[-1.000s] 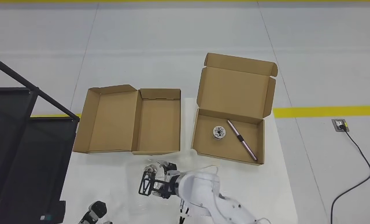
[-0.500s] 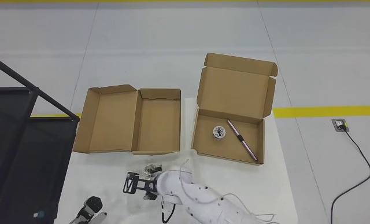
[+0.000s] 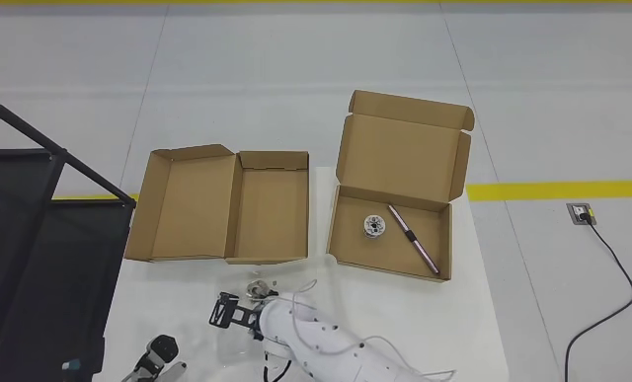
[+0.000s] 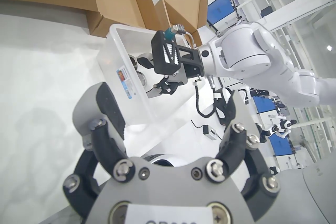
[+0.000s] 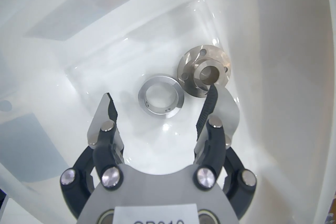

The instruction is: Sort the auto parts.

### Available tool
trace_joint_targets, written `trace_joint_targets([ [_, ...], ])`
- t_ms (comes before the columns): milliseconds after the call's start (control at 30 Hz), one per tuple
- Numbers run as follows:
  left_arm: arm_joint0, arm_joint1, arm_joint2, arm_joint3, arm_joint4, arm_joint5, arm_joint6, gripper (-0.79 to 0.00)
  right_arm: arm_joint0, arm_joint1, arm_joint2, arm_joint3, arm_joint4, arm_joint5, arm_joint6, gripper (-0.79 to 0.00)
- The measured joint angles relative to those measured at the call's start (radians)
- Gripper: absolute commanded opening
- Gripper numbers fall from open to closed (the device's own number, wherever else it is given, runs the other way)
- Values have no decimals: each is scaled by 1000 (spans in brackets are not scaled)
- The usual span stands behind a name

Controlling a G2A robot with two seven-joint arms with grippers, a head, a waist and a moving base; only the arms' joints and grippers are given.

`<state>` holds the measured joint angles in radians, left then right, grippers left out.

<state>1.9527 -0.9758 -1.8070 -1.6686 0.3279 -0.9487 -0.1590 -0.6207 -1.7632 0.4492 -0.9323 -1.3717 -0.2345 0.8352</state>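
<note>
Down in the clear plastic bin (image 5: 275,51), the right tool (image 5: 160,93) hangs spread, the flat silver metal ring (image 5: 143,99) lying squarely ahead between its jaws, with the flanged steel hub (image 5: 203,74) just beside the ring.

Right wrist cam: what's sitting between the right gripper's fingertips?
A metal ring, flat on the floor of the clear bin, framed between the fingertips of the open right gripper in the right wrist view. The flanged hub lies beside it.

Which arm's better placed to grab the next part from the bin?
Right. The right gripper hangs open inside the clear bin over the metal ring, beside the flanged hub. The left gripper is open, outside it.
</note>
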Motion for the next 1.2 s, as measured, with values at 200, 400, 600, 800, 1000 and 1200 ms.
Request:
trace_joint_targets([
  [200, 2, -3, -2, -1, 4, -4, 3, 0, 5, -17, 8, 35, -2, 2, -5, -332],
  [400, 4, -6, -7, 6, -16, -3, 16, 0, 5, -35, 6, 54, -20, 33, 24, -434],
  [600, 4, -8, -16, 20, -54, -13, 15, 0, 0, -48, 8, 69, -34, 36, 27, -526],
  [800, 6, -9, -27, 25, -78, -22, 12, 0, -4, -58, 13, 71, -56, 47, 32, -785],
  [1000, 21, -12, -57, 39, -114, -55, 36, 0, -32, -49, 29, 4, -112, 73, 29, -785],
  [1200, 43, -12, -93, 40, -169, -64, 39, 0, -104, -4, 76, -189, -216, 75, 73, -785],
])
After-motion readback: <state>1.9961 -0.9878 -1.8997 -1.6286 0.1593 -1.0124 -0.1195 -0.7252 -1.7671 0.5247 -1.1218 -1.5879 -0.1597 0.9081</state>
